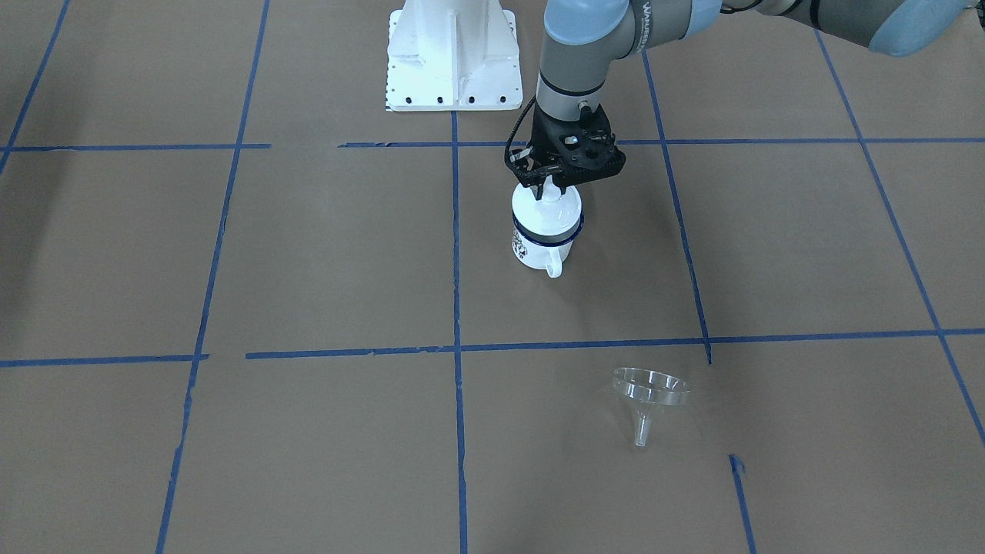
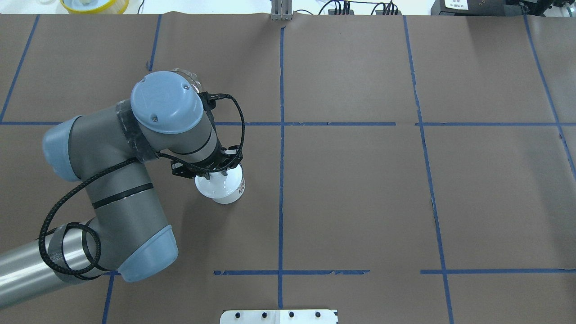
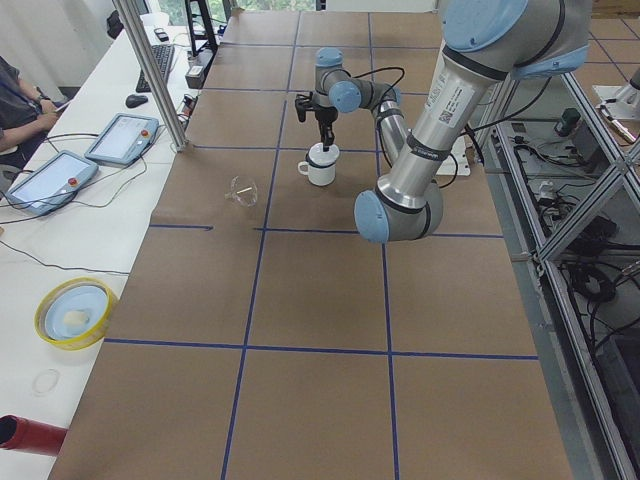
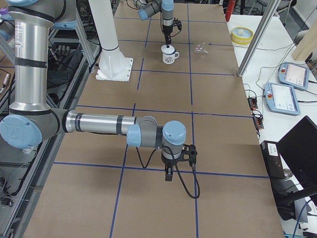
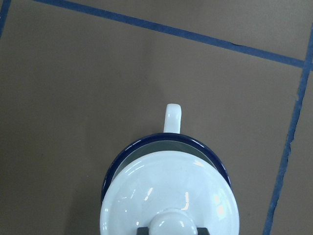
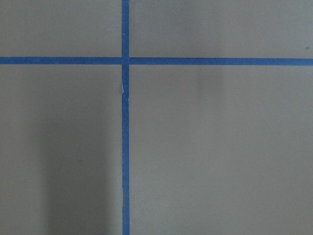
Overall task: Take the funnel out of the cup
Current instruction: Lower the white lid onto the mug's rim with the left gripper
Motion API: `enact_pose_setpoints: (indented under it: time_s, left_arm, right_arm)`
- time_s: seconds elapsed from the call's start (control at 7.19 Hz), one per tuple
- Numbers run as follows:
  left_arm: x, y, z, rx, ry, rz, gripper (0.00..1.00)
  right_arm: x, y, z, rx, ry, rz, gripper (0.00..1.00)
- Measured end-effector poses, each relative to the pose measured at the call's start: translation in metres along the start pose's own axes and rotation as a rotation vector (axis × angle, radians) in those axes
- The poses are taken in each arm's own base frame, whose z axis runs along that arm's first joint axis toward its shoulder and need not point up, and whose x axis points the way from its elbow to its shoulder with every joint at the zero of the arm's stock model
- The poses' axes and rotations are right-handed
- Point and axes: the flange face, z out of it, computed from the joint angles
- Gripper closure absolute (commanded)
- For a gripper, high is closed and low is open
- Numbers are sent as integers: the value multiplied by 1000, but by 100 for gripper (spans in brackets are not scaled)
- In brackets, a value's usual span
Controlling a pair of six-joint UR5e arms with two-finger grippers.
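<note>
In the front-facing view the clear funnel (image 1: 649,396) lies on the table (image 1: 308,254), well apart from the left fingers (image 1: 565,185), which clamp the knob of the white domed lid (image 1: 548,214) just over the enamel mug (image 1: 539,245) directly beneath them, so the removal looks done; in the right-side view the right fingers (image 4: 169,174) are wide apart.

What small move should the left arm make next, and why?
Probably shift and lower the lid onto the cup, then open the left gripper. It seems closed on the knob of the lid, which is held just over the cup, and the funnel already lies apart on the table.
</note>
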Motion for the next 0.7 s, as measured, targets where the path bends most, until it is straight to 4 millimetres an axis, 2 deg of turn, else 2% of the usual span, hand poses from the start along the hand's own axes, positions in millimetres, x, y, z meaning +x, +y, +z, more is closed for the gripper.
enact_pose_setpoints:
  time_s: [0.7]
  left_arm:
    - [0,-2,3,2,7,0,100]
  right_arm:
    - [0,0,0,0,0,0,0]
